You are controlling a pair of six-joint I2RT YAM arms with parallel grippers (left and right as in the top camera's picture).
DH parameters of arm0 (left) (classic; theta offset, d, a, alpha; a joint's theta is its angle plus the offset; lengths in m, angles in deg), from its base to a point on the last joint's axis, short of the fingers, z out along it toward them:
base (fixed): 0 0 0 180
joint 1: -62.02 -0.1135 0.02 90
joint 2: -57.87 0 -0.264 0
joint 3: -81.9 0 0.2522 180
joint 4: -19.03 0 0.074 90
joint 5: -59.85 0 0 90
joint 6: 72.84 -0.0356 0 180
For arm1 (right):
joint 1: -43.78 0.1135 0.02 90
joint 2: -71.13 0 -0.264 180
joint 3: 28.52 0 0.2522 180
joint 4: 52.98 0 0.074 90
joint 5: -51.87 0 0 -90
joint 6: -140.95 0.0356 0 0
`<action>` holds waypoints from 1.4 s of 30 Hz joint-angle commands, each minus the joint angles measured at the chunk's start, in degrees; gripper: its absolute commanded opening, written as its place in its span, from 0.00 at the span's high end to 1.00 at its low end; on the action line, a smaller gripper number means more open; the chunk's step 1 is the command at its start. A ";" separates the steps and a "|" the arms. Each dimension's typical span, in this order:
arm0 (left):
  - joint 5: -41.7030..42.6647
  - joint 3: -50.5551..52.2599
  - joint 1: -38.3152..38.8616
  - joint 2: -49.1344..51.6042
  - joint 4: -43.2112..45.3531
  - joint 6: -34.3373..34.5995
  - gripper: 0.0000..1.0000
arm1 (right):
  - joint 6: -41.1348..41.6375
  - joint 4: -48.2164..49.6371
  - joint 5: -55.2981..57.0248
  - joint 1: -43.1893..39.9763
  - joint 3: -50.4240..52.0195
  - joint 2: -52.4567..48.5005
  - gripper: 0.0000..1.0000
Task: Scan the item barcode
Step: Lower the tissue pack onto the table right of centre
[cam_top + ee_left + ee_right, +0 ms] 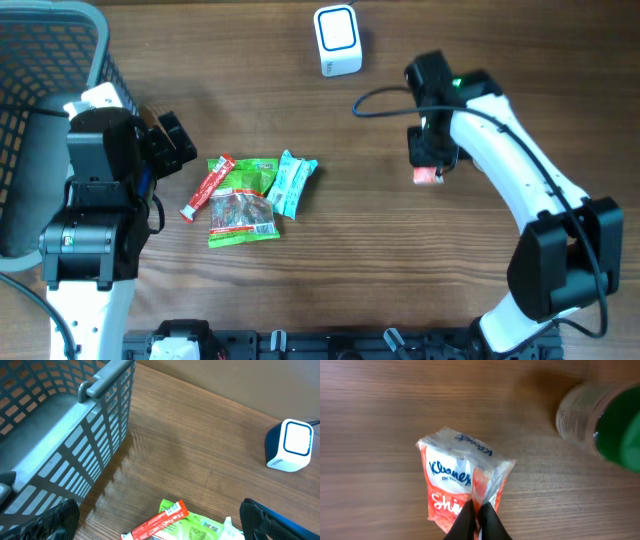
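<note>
My right gripper (477,512) is shut on the lower edge of a red and white Kleenex tissue pack (462,477), which hangs above the wood. From overhead the same pack (428,176) shows just below the right gripper (430,160), to the right of and nearer than the white and blue barcode scanner (337,40). My left gripper (178,140) stands open beside a pile of snack packets (243,190). In the left wrist view, a red stick packet (160,522) lies between the black fingers (60,520), and the scanner (292,445) is at far right.
A grey mesh basket (50,60) fills the far left corner and appears close by as the basket wall (75,435). A teal bar (293,183) and a green bag (242,218) lie in the pile. A blurred clear and green object (605,420) sits at upper right.
</note>
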 commanded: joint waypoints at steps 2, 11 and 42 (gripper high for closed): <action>-0.50 -0.79 -0.33 0.02 0.15 -0.28 0.00 | 2.10 7.74 7.56 -2.58 9.33 -0.50 0.95; -0.50 -0.79 -0.33 0.02 0.15 -0.28 0.00 | -5.35 13.33 7.34 -3.37 9.70 -0.37 0.47; -0.52 -0.79 -0.33 0.02 0.15 -0.28 0.00 | -0.15 30.95 2.47 -3.39 24.74 -0.50 0.96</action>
